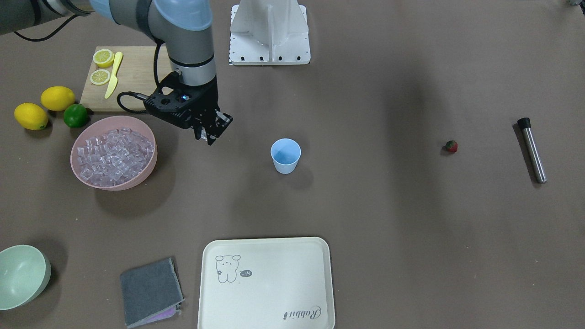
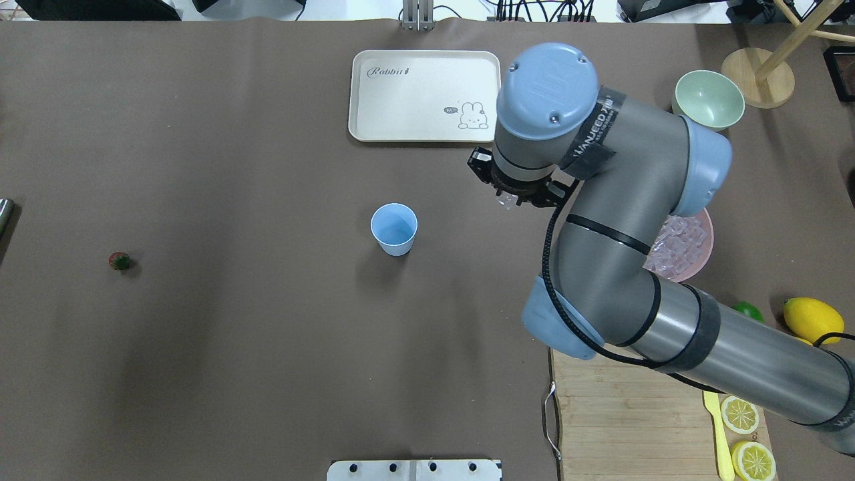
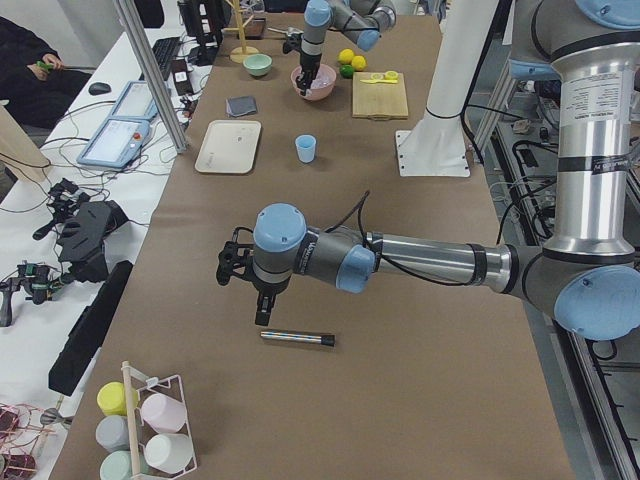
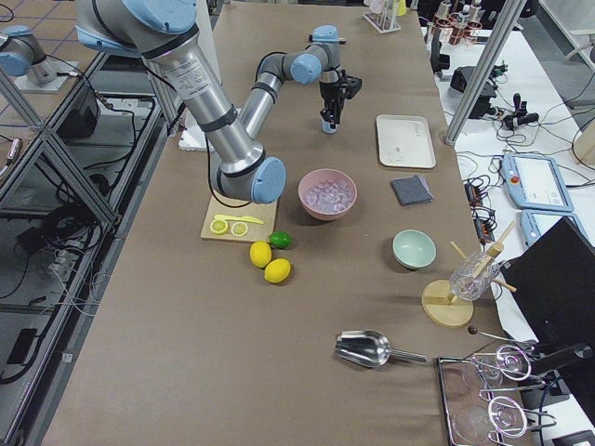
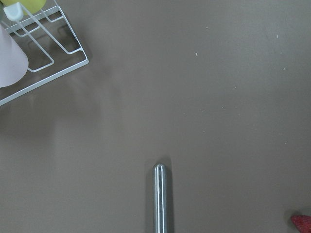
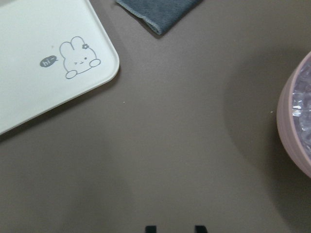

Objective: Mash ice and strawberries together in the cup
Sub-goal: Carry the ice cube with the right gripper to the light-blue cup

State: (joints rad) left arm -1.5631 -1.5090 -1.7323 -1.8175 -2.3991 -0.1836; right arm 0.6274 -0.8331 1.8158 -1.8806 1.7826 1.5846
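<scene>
The right hand (image 1: 213,132) hangs between the pink bowl (image 1: 137,182) of ice (image 1: 114,155) and the upright cup (image 1: 285,156) in the middle of the counter (image 1: 388,228), clamped on a clear ice cube (image 1: 223,119) that we can barely make out. The strawberry (image 1: 451,146) lies well apart from the cup, near the steel muddler (image 1: 532,153). The left hand (image 3: 261,318) shows only in the side view, so we cannot tell whether it is apart or together.

We log a long table (image 3: 420,420) under a plain brown covering. A white side bench (image 4: 558,56) runs alongside it, strewn with cables and tablets (image 3: 105,143). Slanted aluminium posts (image 3: 152,80) stand between them. Opposite side: metal framing (image 4: 56,167) over tiled floor (image 4: 46,11). Light is soft and even, shadows are faint.
</scene>
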